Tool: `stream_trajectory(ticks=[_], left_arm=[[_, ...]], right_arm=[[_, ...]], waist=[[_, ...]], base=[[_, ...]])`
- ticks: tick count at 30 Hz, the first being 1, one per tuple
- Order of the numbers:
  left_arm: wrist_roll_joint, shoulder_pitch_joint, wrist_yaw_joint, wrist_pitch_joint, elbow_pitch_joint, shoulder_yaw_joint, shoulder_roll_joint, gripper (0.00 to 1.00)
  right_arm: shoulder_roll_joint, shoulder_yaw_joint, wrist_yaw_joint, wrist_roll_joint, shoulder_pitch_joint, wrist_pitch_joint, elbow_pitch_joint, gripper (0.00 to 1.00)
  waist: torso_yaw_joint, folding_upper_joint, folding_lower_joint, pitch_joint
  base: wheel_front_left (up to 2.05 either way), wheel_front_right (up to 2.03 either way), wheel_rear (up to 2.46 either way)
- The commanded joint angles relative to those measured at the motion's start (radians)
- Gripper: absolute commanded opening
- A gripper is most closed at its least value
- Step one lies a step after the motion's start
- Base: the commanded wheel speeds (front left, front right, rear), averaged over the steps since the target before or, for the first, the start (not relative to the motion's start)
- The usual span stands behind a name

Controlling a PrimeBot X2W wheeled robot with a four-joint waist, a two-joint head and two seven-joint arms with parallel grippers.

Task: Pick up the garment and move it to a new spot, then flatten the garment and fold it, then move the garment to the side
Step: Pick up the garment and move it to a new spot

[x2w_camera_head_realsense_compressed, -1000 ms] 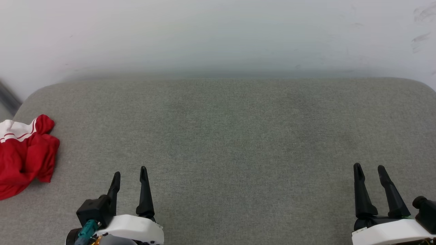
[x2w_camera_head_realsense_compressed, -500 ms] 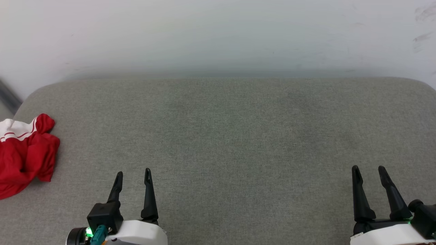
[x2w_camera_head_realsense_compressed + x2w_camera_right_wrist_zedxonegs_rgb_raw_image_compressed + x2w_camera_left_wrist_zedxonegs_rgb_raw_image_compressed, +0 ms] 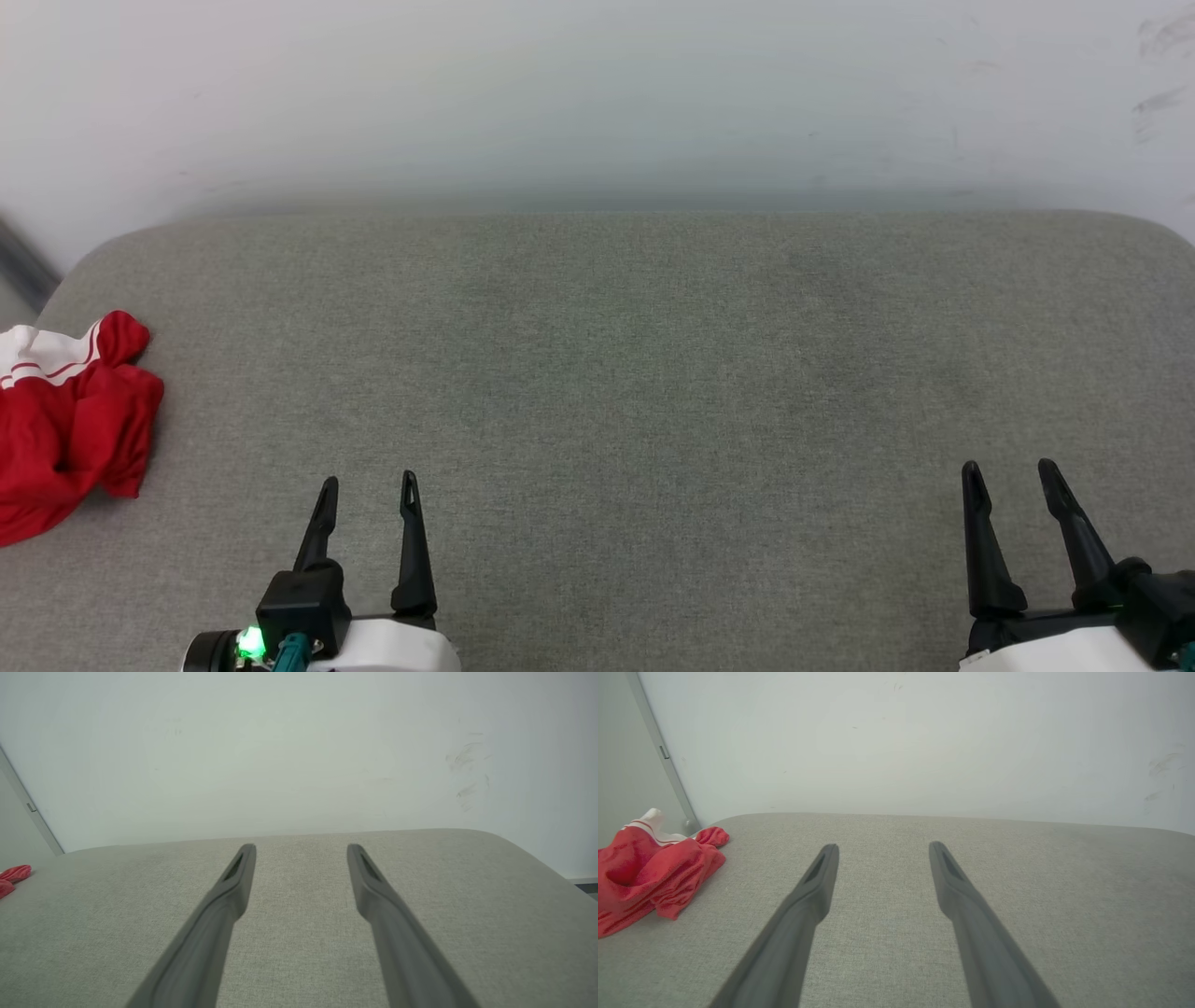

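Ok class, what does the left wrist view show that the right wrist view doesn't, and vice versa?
Of the two, the left wrist view has the white striped sleeve of the garment and the left gripper, open. The right wrist view has the right gripper, open, and the rounded right corner of the grey cushion. Both share the cushion, the pale wall with scuff marks, and some red of the garment.

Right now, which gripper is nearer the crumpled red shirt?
Left. The left gripper hangs open right of the garment; the right gripper is far across the grey surface.
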Motion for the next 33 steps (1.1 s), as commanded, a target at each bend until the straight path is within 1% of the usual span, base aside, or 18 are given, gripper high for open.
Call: stream_trajectory(ticks=[1,11,14,26,33], left_arm=[[0.021,0.006,0.001,-0.009,0.0,0.002,-0.001,1.0],[0.079,0.018,-0.008,-0.027,0.013,0.015,-0.012,1.0],[0.071,0.019,-0.011,-0.026,0.019,0.021,-0.014,1.0],[0.064,0.005,-0.025,-0.025,0.034,0.034,-0.018,1.0],[0.04,-0.011,-0.01,-0.025,0.03,0.042,-0.018,1.0]], right_arm=[[0.001,0.001,0.0,-0.015,0.015,-0.008,-0.01,1.0],[0.001,0.004,0.0,-0.048,0.03,-0.026,-0.005,1.0],[0.001,0.003,0.0,-0.028,0.03,-0.024,0.0,1.0],[0.001,-0.005,0.0,-0.013,0.028,-0.024,0.001,1.0],[0.001,0.002,0.0,-0.017,0.017,-0.024,-0.01,1.0]], waist=[[0.0,0.0,0.0,0.0],[0.0,0.0,0.0,0.004],[0.001,0.0,0.0,0.004],[0.015,0.0,0.0,0.01],[0.052,0.0,0.0,0.022]], base=[[0.0,0.0,0.0],[0.0,0.0,0.0],[0.0,0.0,0.0],[0.0,0.0,0.0],[0.0,0.0,0.0]])
